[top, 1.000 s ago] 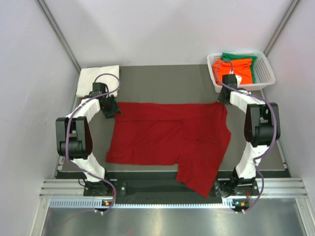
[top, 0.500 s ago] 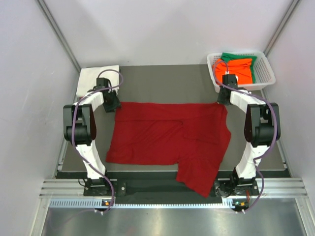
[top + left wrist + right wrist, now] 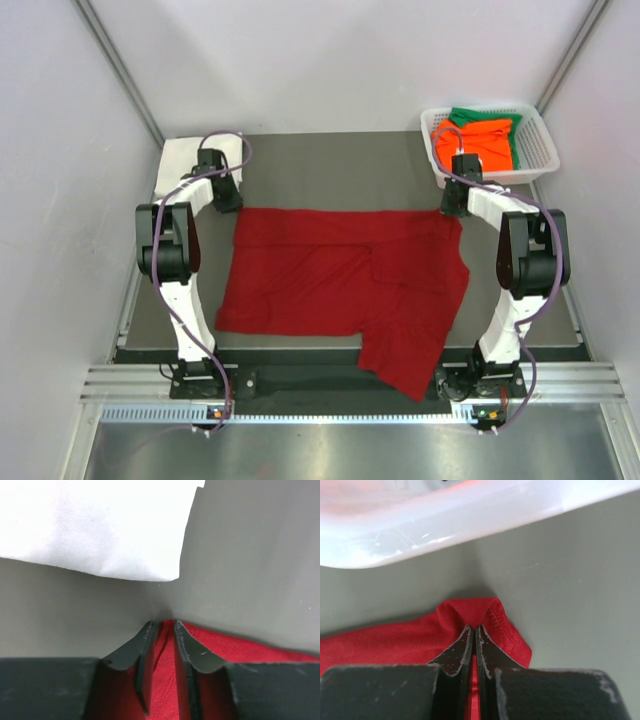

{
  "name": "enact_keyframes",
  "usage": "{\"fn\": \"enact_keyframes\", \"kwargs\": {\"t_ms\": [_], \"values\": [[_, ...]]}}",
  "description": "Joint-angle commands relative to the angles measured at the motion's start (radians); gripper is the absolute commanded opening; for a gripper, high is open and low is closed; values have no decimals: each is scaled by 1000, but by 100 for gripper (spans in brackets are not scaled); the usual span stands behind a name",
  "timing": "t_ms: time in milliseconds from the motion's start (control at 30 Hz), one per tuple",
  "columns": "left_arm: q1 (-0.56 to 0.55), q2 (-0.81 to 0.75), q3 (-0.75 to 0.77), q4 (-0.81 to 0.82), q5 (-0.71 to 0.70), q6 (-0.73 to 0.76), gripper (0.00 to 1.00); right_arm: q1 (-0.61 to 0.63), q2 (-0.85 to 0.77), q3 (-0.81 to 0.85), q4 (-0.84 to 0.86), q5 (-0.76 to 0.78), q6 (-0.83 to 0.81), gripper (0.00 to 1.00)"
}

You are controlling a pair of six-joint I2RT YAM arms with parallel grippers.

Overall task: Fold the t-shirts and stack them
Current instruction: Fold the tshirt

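The dark red t-shirt [image 3: 340, 280] lies spread flat on the grey table, with one part hanging over the near edge. My left gripper [image 3: 228, 203] is at its far left corner. In the left wrist view the left gripper [image 3: 163, 624] has its jaws a little apart, with red cloth [image 3: 225, 647] lying in the gap. My right gripper [image 3: 452, 205] is shut on the far right corner, and in the right wrist view the right gripper [image 3: 474, 627] pinches the hem of the red cloth [image 3: 380, 645]. A folded white t-shirt [image 3: 175, 160] [image 3: 100, 525] lies at the far left.
A white lattice basket [image 3: 500, 178] [image 3: 470, 525] at the far right holds an orange t-shirt [image 3: 485, 135] and a green t-shirt [image 3: 470, 113], just beyond my right gripper. Grey walls close in the table on three sides.
My left arm has swung away from me to the shirt's far left corner, and its jaws have narrowed around the cloth. The right arm and the shirt have not moved.
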Motion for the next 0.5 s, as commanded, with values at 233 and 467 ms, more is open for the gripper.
{"fn": "enact_keyframes", "kwargs": {"t_ms": [233, 467], "values": [[17, -47, -83, 14, 88, 24, 36, -6, -25, -20, 55, -21, 17, 0], [21, -17, -81, -3, 69, 13, 17, -14, -32, -46, 71, -26, 28, 0]]}}
